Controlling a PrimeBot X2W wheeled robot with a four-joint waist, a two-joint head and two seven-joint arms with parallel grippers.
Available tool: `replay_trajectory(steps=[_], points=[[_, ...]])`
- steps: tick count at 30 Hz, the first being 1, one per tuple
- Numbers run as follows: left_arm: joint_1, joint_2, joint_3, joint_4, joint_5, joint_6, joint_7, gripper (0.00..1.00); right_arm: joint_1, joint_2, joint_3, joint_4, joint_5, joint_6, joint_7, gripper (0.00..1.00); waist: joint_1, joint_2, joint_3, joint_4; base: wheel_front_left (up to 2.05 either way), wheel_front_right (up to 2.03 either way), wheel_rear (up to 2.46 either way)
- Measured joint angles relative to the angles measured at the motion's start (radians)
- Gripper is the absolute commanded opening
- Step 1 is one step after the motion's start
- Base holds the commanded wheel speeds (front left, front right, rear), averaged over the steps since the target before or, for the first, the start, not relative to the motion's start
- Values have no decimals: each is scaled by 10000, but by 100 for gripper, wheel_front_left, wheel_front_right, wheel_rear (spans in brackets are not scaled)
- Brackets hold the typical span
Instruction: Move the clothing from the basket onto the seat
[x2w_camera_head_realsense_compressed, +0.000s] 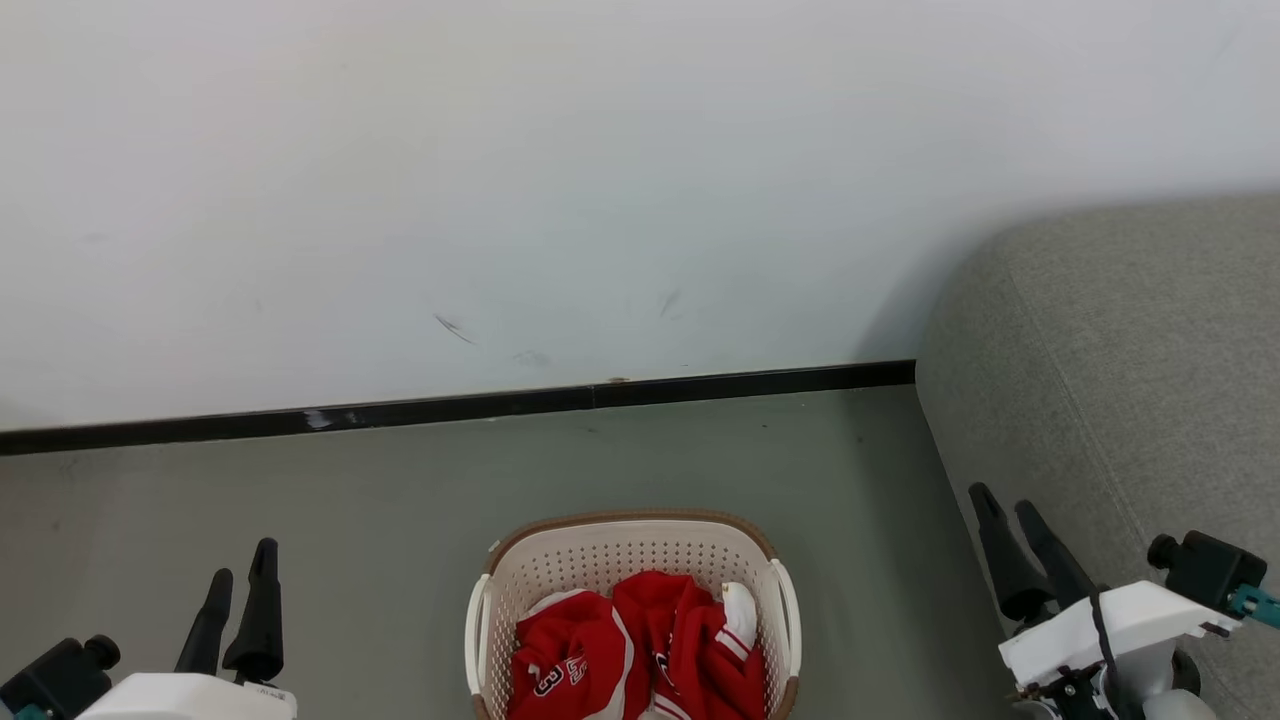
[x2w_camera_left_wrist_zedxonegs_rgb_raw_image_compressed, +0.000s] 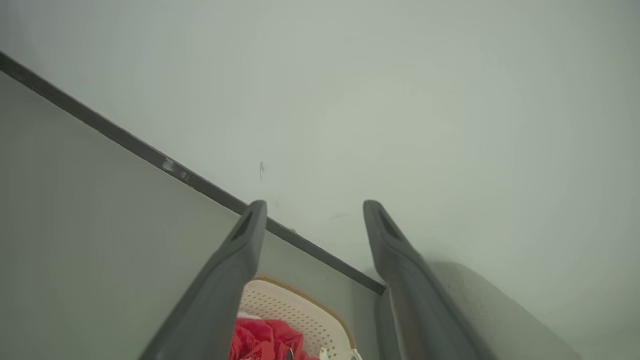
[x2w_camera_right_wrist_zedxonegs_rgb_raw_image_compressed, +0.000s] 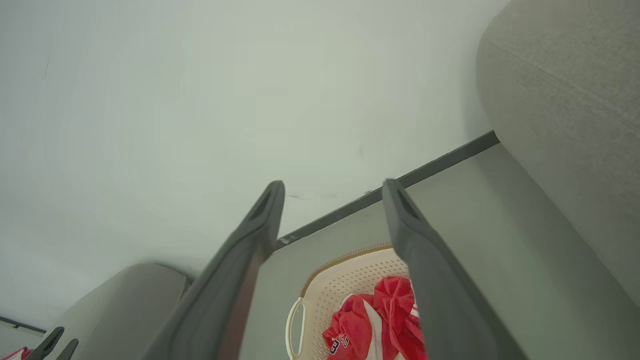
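Down at the bottom of your head view, the basket (x2w_camera_head_realsense_compressed: 630, 545) sat on the grey floor (x2w_camera_head_realsense_compressed: 350, 500), near the middle; the clothing (x2w_camera_head_realsense_compressed: 640, 650) lay bunched inside it, red with white trim; you could read a dark 3 on the left-hand piece. Off to the basket's right stood the seat (x2w_camera_head_realsense_compressed: 1130, 380), its rounded grey corner against the white wall (x2w_camera_head_realsense_compressed: 600, 180) where the black skirting (x2w_camera_head_realsense_compressed: 700, 385) ended; basket and seat stood apart, with floor between them. Your left gripper (x2w_camera_head_realsense_compressed: 244, 560) hovered at the lower left, fingers spread and gripping nothing, off to the basket's left and clear of it; your right gripper (x2w_camera_head_realsense_compressed: 1002, 498) hung at the lower right, fingers likewise apart and empty, close by the seat's side; whether it touched the fabric, you couldn't tell. Both wrist views looked between parted fingers onto the basket and its red load below.
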Motion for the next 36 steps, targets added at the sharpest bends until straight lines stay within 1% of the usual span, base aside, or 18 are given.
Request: replay_trajectory(steps=[1, 5, 20, 23, 25, 28, 36], points=[[-26, 50, 23, -12, 407, 0, -88, 100, -42, -31, 29, -13, -422, 2, -90, 100, -9, 0, 10, 18, 0, 0, 0], [-45, 140, 36, -77, 1241, -12, -217, 100, -48, -86, 151, -35, -1279, 2, -221, 100, -23, 0, 23, 43, 0, 0, 0], [-44, 199, 163, -244, 4086, -13, -765, 100, -35, -52, 232, 90, -4057, 4, -748, 100, -33, 0, 20, 119, 0, 0, 0], [-42, 174, 196, -261, 4378, -13, -830, 100, -28, -17, 228, 140, -4366, 4, -821, 100, -34, 0, 10, 129, 0, 0, 0], [-39, 157, 274, -257, 4853, -13, -951, 100, -12, 63, 211, 244, -4863, 4, -934, 100, -33, 0, -1, 138, 0, 0, 0], [-38, 157, 307, -255, 5095, -15, -1012, 100, 19, 100, 213, 268, -5139, 4, -988, 100, -34, 0, -8, 142, 0, 0, 0], [-35, 121, 491, -253, 6278, -42, -1310, 100, 181, 171, 207, 380, -6412, 6, -1277, 100, -35, 0, -49, 158, 0, 0, 0]])
